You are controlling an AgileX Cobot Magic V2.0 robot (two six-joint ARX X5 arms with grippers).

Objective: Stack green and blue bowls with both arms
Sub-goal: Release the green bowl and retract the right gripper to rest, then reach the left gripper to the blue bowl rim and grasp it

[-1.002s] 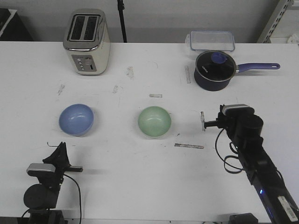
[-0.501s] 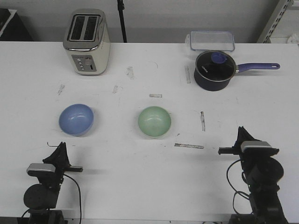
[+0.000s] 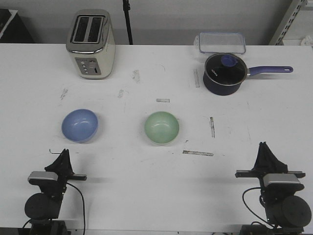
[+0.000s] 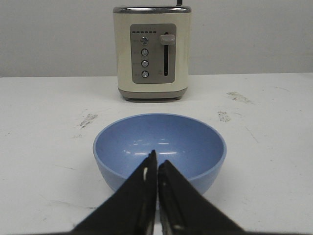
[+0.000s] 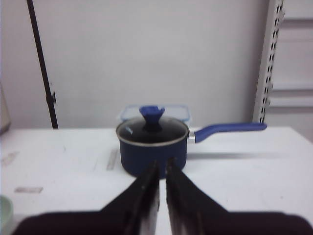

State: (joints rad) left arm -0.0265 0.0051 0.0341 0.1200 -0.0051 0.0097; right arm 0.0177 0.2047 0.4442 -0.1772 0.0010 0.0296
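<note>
The blue bowl [image 3: 79, 125] sits on the white table at the left; the green bowl [image 3: 162, 128] sits apart from it near the middle. My left gripper [image 3: 64, 154] rests low at the near left, shut and empty, pointing at the blue bowl [image 4: 159, 149], which stands just beyond its tips [image 4: 156, 159]. My right gripper [image 3: 264, 148] is well above the table at the near right, jaws nearly together with a thin slit and holding nothing [image 5: 162, 166]. A sliver of the green bowl [image 5: 4, 211] shows at the right wrist view's edge.
A cream toaster [image 3: 90, 44] stands at the back left. A dark saucepan with a glass lid and purple handle [image 3: 224, 73] stands at the back right, a clear lidded container [image 3: 221, 41] behind it. Tape strips and scuffs mark the table [image 3: 197, 153].
My right arm has drawn back from beside the green bowl to the near right edge and risen a little. The left arm and both bowls have not moved.
</note>
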